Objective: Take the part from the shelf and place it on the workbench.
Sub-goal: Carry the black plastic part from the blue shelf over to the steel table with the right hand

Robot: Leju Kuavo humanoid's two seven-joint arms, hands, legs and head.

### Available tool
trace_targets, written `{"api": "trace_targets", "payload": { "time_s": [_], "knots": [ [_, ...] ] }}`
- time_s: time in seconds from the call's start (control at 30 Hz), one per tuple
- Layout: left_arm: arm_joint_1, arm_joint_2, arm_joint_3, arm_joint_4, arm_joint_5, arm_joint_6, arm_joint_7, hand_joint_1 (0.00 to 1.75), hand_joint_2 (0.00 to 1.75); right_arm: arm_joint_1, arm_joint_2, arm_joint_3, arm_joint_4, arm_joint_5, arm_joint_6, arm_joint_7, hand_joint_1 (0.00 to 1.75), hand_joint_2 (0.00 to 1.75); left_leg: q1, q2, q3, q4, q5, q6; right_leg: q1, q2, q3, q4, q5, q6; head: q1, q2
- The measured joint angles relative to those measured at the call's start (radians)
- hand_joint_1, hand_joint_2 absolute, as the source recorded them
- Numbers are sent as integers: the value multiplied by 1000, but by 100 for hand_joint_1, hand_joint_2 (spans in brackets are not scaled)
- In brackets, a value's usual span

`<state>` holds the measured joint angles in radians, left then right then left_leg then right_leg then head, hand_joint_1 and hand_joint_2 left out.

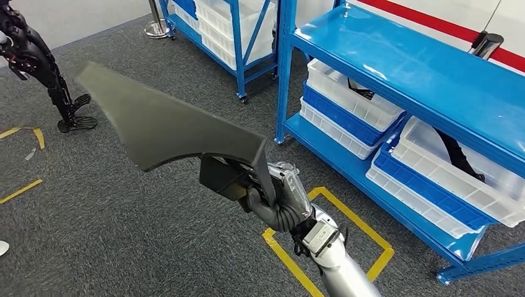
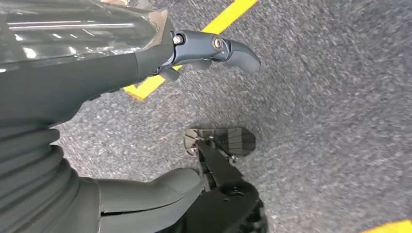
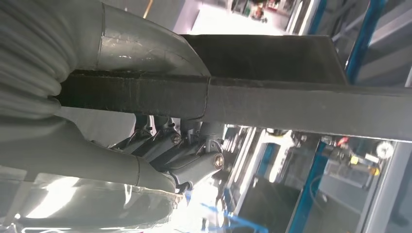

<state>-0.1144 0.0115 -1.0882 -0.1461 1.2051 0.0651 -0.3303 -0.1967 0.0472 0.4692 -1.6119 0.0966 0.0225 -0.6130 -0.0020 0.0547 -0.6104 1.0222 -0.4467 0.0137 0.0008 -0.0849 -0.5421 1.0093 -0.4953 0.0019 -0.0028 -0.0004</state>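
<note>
Head view: right robot hand (image 1: 282, 201) has its fingers mostly covered by the dark part (image 1: 167, 127) it grips (only thumb side and palm cover show). Blue shelf (image 1: 433, 74) cut off at right edge. Dark items in the white bins (image 1: 353, 99) too hidden to identify. Right wrist view: background blurred; part (image 3: 272, 97) runs off the frame.

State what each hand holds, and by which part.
The right hand grips the dark part at its narrower end. The left hand holds nothing.
</note>
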Motion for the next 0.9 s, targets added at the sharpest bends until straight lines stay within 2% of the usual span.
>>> {"api": "trace_targets", "payload": {
  "time_s": [0.07, 0.13, 0.2, 0.23, 0.27, 0.3, 0.33, 0.4, 0.43, 0.47, 0.5, 0.57, 0.6, 0.67, 0.7, 0.73, 0.77, 0.8, 0.83, 0.87, 0.9],
  "knots": [
    [-2, 0, -1, 0, -4, 6, 0, 0, 175, -2, 4, 0, 0, 2, 2, 4, 175, 175, 0, -20, 1, -7, 5, 10, 2, -12, 2, -1, -4, 8, 0, 0],
    [-4, 0, -5, 0, -9, 15, 0, 0, 175, 0, 7, -3, -2, 5, 0, 7, 175, 175, 5, -38, 9, -21, 15, 23, 1, 17, -9, 31, -24, 13, 2, 0],
    [-11, 0, -11, 0, -14, 20, 1, 0, 175, 6, 5, -8, -3, 8, -2, 8, 175, 175, 7, -59, 12, -29, 21, 32, -3, 62, -59, 140, -75, 6, 5, 0],
    [-13, 0, -14, 0, -16, 21, 2, 0, 175, 12, 4, -11, -4, 9, -3, 9, 175, 175, 8, -71, 11, -28, 21, 33, -5, 74, -94, 210, -101, 3, 6, 0],
    [-15, 0, -16, 0, -17, 21, 2, 0, 175, 17, 3, -14, -4, 11, -4, 9, 175, 175, 8, -83, 10, -28, 22, 34, -8, 78, -122, 262, -117, 5, 6, 0],
    [-15, 0, -18, 0, -18, 22, 3, 0, 175, 22, 2, -16, -4, 12, -5, 9, 175, 175, 9, -96, 10, -27, 22, 33, -11, 79, -134, 280, -117, 13, 6, 0],
    [-15, 0, -18, 0, -18, 22, 4, 0, 175, 24, 2, -17, -4, 13, -5, 9, 175, 175, 10, -108, 10, -26, 21, 32, -15, 81, -126, 258, -100, 24, 6, 0],
    [-15, 0, -19, 0, -20, 25, 4, 0, 175, 25, 2, -19, -5, 15, -6, 9, 175, 175, 14, -131, 8, -18, 18, 24, -27, 101, -67, 126, -42, 49, 7, 0],
    [-15, 0, -19, 0, -20, 28, 4, 0, 175, 25, 3, -19, -5, 15, -6, 9, 175, 175, 13, -142, 5, -11, 15, 18, -31, 113, -39, 67, -20, 53, 7, 0],
    [-15, 1, -21, 1, -21, 31, 4, 0, 175, 26, 3, -19, -6, 16, -6, 10, 175, 175, 13, -151, 1, -5, 13, 11, -33, 123, -21, 30, -7, 51, 7, 0],
    [-14, 2, -22, 1, -22, 35, 4, 0, 175, 27, 4, -20, -6, 16, -7, 10, 175, 175, 12, -158, -4, -2, 13, 4, -32, 128, -16, 19, -4, 44, 7, 0],
    [-10, 3, -27, 1, -25, 40, 4, 0, 175, 29, 7, -20, -7, 16, -8, 11, 175, 175, 15, -169, -9, 0, 15, -5, -29, 115, -15, 20, 1, 30, 7, 0],
    [-7, 3, -31, 2, -28, 41, 5, 0, 175, 29, 9, -21, -7, 16, -8, 11, 175, 175, 17, -160, -13, 5, 10, -9, -29, 108, -15, 19, 3, 24, 6, 0],
    [-7, 4, -38, 2, -31, 46, 6, 0, 175, 30, 13, -21, -8, 15, -9, 11, 175, 175, 18, -114, -41, 67, -29, -15, -29, 92, -13, 17, 4, 10, 2, 0],
    [-8, 5, -40, 2, -32, 48, 6, 0, 175, 31, 14, -22, -9, 16, -9, 11, 175, 175, 16, -85, -68, 123, -60, -18, -25, 83, -13, 17, 3, 6, 0, 0],
    [-8, 5, -42, 2, -32, 51, 6, 0, 175, 33, 15, -22, -9, 16, -9, 11, 175, 175, 16, -68, -102, 193, -93, -20, -21, 73, -13, 17, 2, 1, -2, 0],
    [-8, 6, -44, 2, -35, 53, 6, 0, 175, 35, 15, -22, -10, 16, -9, 11, 175, 175, 16, -61, -132, 253, -116, -20, -18, 62, -13, 17, 1, -1, -2, 0],
    [-7, 6, -47, 2, -40, 56, 7, 0, 175, 36, 15, -22, -10, 17, -9, 11, 175, 175, 16, -59, -147, 284, -120, -19, -15, 51, -13, 17, 0, -2, -2, 0],
    [-7, 6, -51, 2, -47, 59, 8, 0, 175, 37, 15, -23, -10, 17, -9, 11, 175, 175, 16, -57, -146, 280, -108, -15, -13, 40, -13, 17, -2, -4, -2, 0],
    [-6, 6, -57, 2, -53, 63, 9, 0, 175, 37, 15, -23, -11, 17, -9, 11, 175, 175, 15, -54, -122, 234, -79, -10, -11, 30, -12, 17, -3, -5, -2, 0],
    [-7, 6, -62, 2, -57, 67, 10, 0, 175, 37, 15, -23, -12, 17, -9, 11, 175, 175, 12, -40, -82, 162, -47, -3, -9, 22, -10, 17, -4, -6, -2, 0]
  ]
}}
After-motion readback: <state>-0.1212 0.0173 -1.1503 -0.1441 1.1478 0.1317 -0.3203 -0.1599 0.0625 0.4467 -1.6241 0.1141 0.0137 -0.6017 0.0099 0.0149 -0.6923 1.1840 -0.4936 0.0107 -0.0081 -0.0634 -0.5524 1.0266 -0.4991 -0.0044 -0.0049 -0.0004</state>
